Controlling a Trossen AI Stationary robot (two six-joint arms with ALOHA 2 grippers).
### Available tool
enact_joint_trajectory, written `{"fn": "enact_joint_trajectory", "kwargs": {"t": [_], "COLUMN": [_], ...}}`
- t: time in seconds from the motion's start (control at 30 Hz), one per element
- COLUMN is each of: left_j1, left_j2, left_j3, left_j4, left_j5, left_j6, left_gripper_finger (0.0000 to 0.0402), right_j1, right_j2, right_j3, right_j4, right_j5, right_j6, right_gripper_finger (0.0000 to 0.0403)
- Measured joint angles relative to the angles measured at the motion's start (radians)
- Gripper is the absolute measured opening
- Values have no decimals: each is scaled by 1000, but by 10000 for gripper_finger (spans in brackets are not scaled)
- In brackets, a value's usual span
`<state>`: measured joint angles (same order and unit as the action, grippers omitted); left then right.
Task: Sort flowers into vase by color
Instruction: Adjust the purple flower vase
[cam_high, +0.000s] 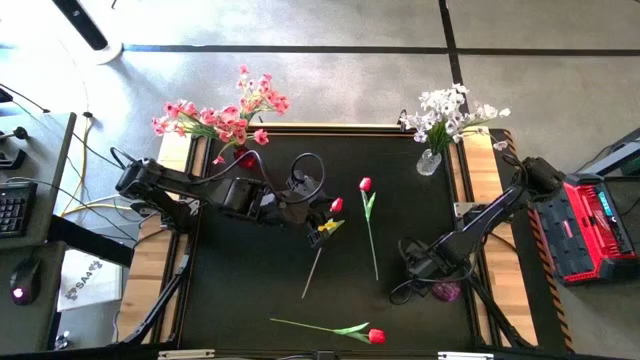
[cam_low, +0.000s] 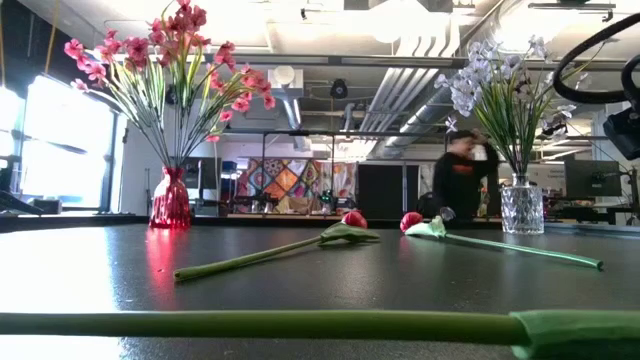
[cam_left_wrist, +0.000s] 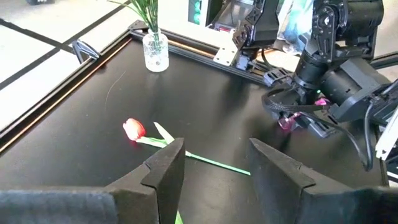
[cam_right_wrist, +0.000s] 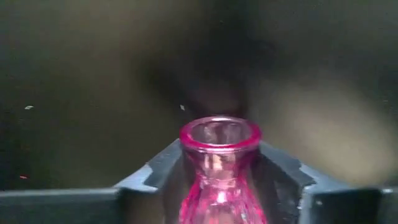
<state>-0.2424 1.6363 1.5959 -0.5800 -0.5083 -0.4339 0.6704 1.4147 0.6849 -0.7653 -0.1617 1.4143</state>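
Three red tulips lie flat on the black table: one (cam_high: 336, 205) under my left gripper, one (cam_high: 365, 184) just right of it, one (cam_high: 376, 336) by the near edge. My left gripper (cam_high: 322, 228) (cam_left_wrist: 214, 162) is open above the first tulip's leaf; the second tulip (cam_left_wrist: 134, 129) shows beyond its fingers. A red vase (cam_high: 245, 156) with pink sprays stands at the far left corner, and a clear vase (cam_high: 428, 161) with white sprays at the far right. My right gripper (cam_high: 438, 282) (cam_right_wrist: 221, 168) is shut on a small pink glass vase (cam_right_wrist: 221, 180), right of centre. My right gripper has the pink glass vase by its body below the neck (cam_right_wrist: 219, 186), pinched between the two fingers (cam_right_wrist: 155, 171), one on each side. The vase is between the fingers, its open mouth (cam_right_wrist: 221, 132) facing the wrist camera. Whether it rests on the table I cannot tell.
In the low view a tulip stem (cam_low: 250, 322) crosses the near foreground and two tulips (cam_low: 354, 220) lie mid-table. A person (cam_low: 462, 175) stands beyond the far edge. A red case (cam_high: 590, 230) sits right of the table, and a keyboard and mouse are on the left.
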Motion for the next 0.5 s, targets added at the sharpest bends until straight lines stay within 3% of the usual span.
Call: {"fn": "enact_joint_trajectory", "kwargs": {"t": [0.13,0.27,0.5], "left_j1": [0,0,0], "left_j2": [0,0,0], "left_j3": [0,0,0], "left_j4": [0,0,-1], "left_j5": [0,0,0], "left_j6": [0,0,0], "left_gripper_finger": [161,161,161], "right_j1": [0,-1,3], "right_j2": [-1,-1,-1], "right_j3": [0,0,0], "right_j4": [51,147,363], "right_j5": [41,119,385], "right_j6": [0,2,0], "right_gripper_finger": [119,105,107]}}
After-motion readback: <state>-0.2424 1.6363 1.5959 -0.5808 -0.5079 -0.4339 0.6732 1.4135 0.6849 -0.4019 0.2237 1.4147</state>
